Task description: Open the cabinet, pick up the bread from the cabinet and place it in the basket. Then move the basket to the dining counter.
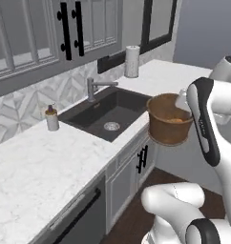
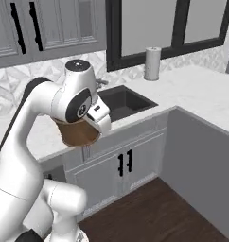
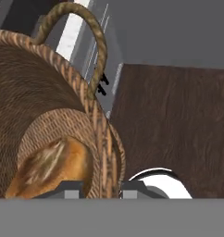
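The basket (image 1: 169, 125) is seen lifted off the marble counter (image 1: 50, 162), hanging in the air beyond the counter's front edge and just to the right of the dark sink (image 1: 110, 113), above the lower cabinet doors (image 1: 142, 159) and the dark wooden floor (image 2: 159, 208). In the hand view, the basket's woven wall (image 3: 101, 134) is pinched between the two finger tips of the gripper (image 3: 101, 189), one tip inside the basket and one outside it, so the pincer is closed on the rim of the basket rather than spread or fully pressed together. The bread (image 3: 51, 166) is seen lying on the bottom of the basket, close to the inner finger tip; a golden patch of it (image 1: 174, 120) is also visible over the rim in the left base view. One looped side handle (image 3: 84, 28) of the basket rises above the rim in the hand view. In the right base view the basket (image 2: 78, 133) is largely covered by the white arm, with only its lower brown part showing beneath the wrist. The wall cabinet (image 1: 86, 24) with its black bar handles is seen closed above the tiled backsplash. A paper towel roll (image 1: 132, 61) stands at the back of the counter beyond the sink, a faucet (image 1: 96, 87) stands behind the sink, and a small soap dispenser (image 1: 52, 118) stands to the sink's left.
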Available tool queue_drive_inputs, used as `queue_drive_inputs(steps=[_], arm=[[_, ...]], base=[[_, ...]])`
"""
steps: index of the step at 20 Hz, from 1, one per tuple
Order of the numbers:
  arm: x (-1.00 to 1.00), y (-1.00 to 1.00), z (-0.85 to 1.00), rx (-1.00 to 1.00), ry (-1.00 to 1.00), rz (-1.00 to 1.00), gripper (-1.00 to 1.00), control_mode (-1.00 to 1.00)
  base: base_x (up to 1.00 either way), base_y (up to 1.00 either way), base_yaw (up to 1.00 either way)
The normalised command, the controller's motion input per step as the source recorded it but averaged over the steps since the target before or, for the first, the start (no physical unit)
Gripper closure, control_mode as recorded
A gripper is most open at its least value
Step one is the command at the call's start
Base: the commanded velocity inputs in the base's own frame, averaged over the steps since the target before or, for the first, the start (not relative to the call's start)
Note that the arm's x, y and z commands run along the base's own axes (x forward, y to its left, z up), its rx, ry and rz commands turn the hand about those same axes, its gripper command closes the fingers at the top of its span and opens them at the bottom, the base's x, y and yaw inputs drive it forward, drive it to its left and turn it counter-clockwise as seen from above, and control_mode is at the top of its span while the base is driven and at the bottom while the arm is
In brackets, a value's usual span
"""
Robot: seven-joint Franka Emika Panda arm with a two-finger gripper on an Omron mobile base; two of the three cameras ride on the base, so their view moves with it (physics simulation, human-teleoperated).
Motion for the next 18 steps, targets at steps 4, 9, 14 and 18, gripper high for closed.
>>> queue_drive_inputs(steps=[4, 9, 14, 18], arm=[[0.0, 0.0, 0.0, 0.0, 0.0, 0.0, 1.0, 1.0], [0.0, 0.0, 0.0, 0.0, 0.0, 0.0, 1.0, 1.0], [0.0, 0.0, 0.0, 0.0, 0.0, 0.0, 1.0, 1.0], [0.0, 0.0, 0.0, 0.0, 0.0, 0.0, 1.0, 1.0]], base=[[0.0, -0.08, -0.98], [0.21, -0.54, -0.79], [0.97, -0.26, -0.37], [1.0, -0.31, -0.02]])
